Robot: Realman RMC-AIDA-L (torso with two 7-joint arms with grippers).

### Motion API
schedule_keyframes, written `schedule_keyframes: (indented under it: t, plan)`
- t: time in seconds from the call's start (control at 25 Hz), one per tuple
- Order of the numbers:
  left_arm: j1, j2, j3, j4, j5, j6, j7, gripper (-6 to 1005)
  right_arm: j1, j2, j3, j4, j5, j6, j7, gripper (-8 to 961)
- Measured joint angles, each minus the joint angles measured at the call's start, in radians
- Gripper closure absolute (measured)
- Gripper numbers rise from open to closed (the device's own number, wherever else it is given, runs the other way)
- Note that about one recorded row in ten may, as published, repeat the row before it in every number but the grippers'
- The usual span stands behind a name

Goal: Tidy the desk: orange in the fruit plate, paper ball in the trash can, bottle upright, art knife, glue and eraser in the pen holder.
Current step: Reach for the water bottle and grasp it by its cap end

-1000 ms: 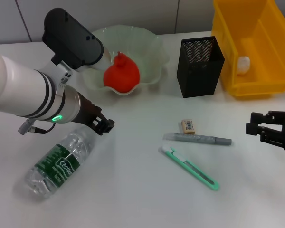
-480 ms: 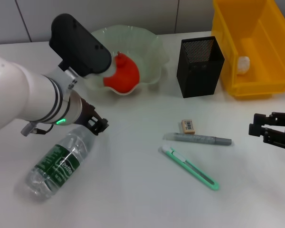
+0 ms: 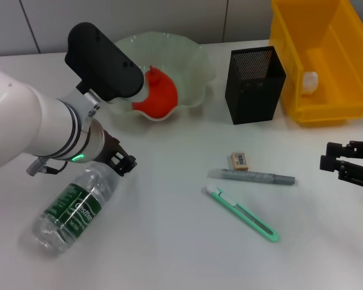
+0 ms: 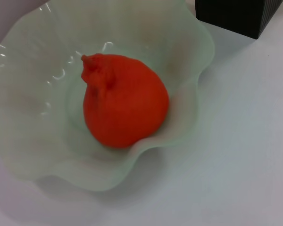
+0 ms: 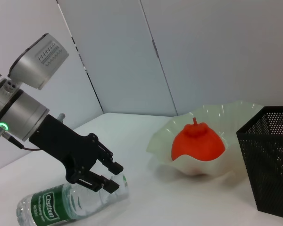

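Orange (image 3: 157,93) sits in the fruit plate (image 3: 193,60), and the paper ball (image 3: 310,81) is in the yellow bin (image 3: 327,109). Your left pincer (image 3: 123,162) hovers w/ fingers apart just over the neck end of the bottle (image 3: 72,205), which lies on its side on the tabletop (image 3: 169,254). Eraser (image 3: 239,159), glue (image 3: 251,177) & art knife (image 3: 241,214) lie in front of the pen holder (image 3: 254,84). Right pincer (image 3: 327,162) hangs at the right edge, fingers apart, holding nothing.
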Motion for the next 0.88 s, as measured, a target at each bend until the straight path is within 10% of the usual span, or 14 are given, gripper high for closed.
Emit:
schedule_keyframes:
  t: [0.88]
  plan:
    - [-0.011,-0.001,0.026,-0.07,-0.004,-0.024,-0.001,562,-0.019,-0.001,0.025,0.002,0.003,-0.017,-0.012,633]
